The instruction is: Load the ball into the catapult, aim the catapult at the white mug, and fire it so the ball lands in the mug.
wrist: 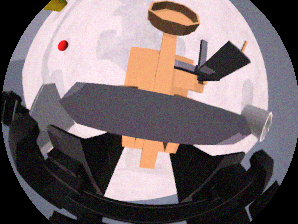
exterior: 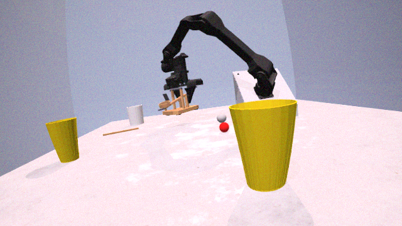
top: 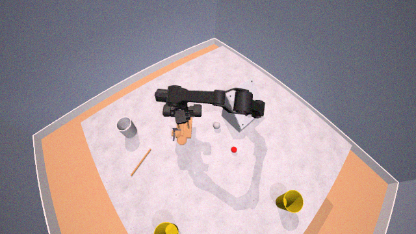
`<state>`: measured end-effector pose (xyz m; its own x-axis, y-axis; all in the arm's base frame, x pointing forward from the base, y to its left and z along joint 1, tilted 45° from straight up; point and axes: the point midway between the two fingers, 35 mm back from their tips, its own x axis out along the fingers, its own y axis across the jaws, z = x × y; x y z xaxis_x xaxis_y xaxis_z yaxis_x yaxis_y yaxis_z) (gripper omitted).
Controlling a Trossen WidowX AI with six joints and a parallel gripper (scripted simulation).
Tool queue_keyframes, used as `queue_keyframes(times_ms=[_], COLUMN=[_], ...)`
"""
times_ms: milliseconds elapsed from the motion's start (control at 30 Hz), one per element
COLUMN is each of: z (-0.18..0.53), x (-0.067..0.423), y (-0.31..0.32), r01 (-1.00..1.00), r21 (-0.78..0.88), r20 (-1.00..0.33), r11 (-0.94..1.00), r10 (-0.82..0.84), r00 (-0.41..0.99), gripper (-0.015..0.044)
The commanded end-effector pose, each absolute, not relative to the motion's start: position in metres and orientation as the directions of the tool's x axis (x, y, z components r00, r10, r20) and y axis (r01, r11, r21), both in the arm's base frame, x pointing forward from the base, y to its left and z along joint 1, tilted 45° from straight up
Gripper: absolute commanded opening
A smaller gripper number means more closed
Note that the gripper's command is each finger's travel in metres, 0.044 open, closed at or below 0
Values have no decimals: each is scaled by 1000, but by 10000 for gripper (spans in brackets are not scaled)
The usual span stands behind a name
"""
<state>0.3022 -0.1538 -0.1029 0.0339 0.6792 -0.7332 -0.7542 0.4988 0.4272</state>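
The wooden catapult (top: 186, 132) (exterior: 180, 110) (wrist: 140, 70) is held slightly above the table. My gripper (top: 183, 124) (exterior: 183, 96) (wrist: 149, 131) points down and is shut on its frame; a dark plate hides part of the grip in the wrist view. The catapult's round cup (top: 182, 140) (exterior: 164, 105) (wrist: 174, 18) is empty and points away from my gripper. The white mug (top: 130, 130) (exterior: 135, 116) (wrist: 256, 120) stands upright left of the catapult in the top and exterior views. A white ball (top: 216, 125) (exterior: 221, 118) and a red ball (top: 234, 149) (exterior: 223, 127) (wrist: 62, 45) lie on the table to its right.
A thin wooden stick (top: 141, 162) (exterior: 120, 132) lies near the mug. One yellow cup (top: 293, 201) (exterior: 264, 147) stands at the front right, another yellow cup (top: 166, 228) (exterior: 66, 141) at the front left. A pale slanted block (top: 238, 121) (exterior: 243, 85) stands by the arm's base.
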Motion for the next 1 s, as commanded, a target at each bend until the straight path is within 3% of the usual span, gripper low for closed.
queue_keyframes(times_ms=[0, 967], z=[-147, -191], x=[275, 267], y=[-201, -210], r01=[-857, -903], r21=[316, 259], r20=[-734, -726], r11=[406, 342], r10=[678, 686], r00=[50, 51], gripper=[0, 0])
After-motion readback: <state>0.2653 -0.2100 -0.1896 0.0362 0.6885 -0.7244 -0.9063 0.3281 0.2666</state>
